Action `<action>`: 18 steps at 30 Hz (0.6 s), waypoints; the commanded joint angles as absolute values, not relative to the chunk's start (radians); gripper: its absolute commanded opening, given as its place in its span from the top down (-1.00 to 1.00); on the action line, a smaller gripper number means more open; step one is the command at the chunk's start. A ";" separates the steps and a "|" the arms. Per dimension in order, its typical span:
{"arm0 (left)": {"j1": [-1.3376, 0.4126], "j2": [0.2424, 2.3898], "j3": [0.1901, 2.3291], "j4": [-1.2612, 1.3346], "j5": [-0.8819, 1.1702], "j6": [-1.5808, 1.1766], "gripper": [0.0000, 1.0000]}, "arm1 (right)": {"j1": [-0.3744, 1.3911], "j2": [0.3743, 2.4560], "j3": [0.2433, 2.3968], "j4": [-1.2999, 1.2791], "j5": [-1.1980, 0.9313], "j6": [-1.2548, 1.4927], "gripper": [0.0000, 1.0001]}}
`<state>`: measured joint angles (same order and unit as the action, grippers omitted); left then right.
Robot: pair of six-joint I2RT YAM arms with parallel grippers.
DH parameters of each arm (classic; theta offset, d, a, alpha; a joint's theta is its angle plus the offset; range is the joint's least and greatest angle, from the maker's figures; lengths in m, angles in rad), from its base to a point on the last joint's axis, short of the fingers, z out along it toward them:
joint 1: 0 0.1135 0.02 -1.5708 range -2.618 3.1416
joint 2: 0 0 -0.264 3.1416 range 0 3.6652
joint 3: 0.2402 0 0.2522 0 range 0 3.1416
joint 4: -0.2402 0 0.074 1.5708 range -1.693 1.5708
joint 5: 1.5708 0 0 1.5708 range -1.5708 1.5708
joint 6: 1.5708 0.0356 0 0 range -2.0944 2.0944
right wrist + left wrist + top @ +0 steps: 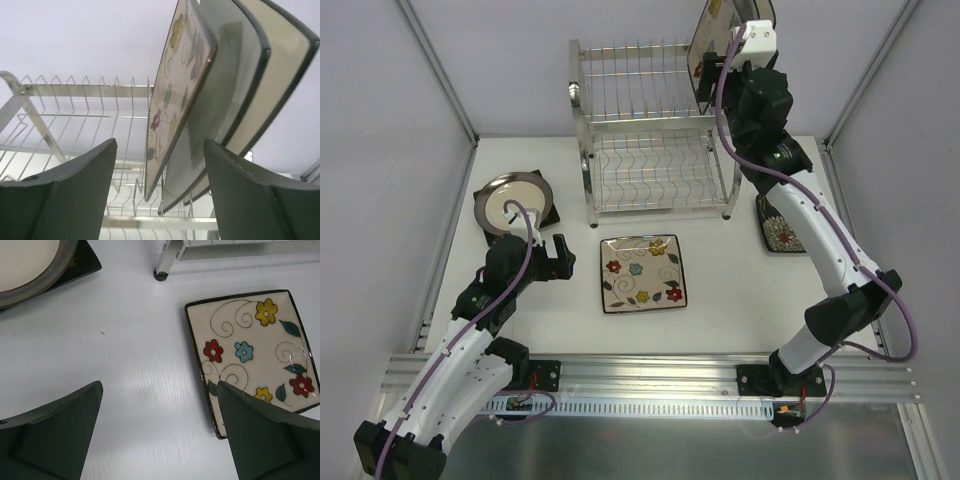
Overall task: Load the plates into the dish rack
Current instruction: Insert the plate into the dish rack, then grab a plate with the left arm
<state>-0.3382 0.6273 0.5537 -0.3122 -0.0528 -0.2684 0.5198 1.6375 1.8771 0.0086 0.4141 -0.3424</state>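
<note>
Right end effector (160, 145) gapes close by three racked upright plates (235, 75).

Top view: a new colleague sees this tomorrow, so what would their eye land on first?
The tall chrome dish rack at the back of the table, with square plates standing on edge at its upper tier's right end, the open right gripper close by them. Then the flowered plate lying flat mid-table, in front of the rack.
</note>
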 commanded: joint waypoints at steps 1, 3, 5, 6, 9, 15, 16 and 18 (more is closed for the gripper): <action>-0.325 0.623 0.564 -0.285 -0.028 -0.255 -0.98 | 0.499 1.530 1.859 0.005 0.423 -0.316 -0.50; -0.324 0.624 0.565 -0.287 -0.029 -0.256 -0.98 | 0.500 1.506 1.847 -0.035 0.399 -0.296 -0.57; -0.325 0.624 0.565 -0.287 -0.028 -0.259 -0.98 | 0.499 1.468 1.830 -0.057 0.361 -0.279 -0.61; -0.324 0.626 0.563 -0.287 -0.026 -0.259 -0.98 | 0.500 1.456 1.824 -0.078 0.345 -0.266 -0.67; -0.325 0.630 0.565 -0.287 -0.021 -0.264 -0.98 | 0.500 1.390 1.786 -0.130 0.292 -0.249 -0.82; -0.324 0.657 0.569 -0.287 -0.006 -0.271 -0.98 | 0.499 1.235 1.637 -0.219 0.226 -0.195 -0.99; -0.325 0.663 0.569 -0.288 -0.002 -0.273 -0.98 | 0.499 1.209 1.611 -0.227 0.221 -0.181 -0.99; -0.324 0.669 0.569 -0.288 -0.003 -0.278 -0.98 | 0.499 1.139 1.542 -0.250 0.219 -0.173 -0.99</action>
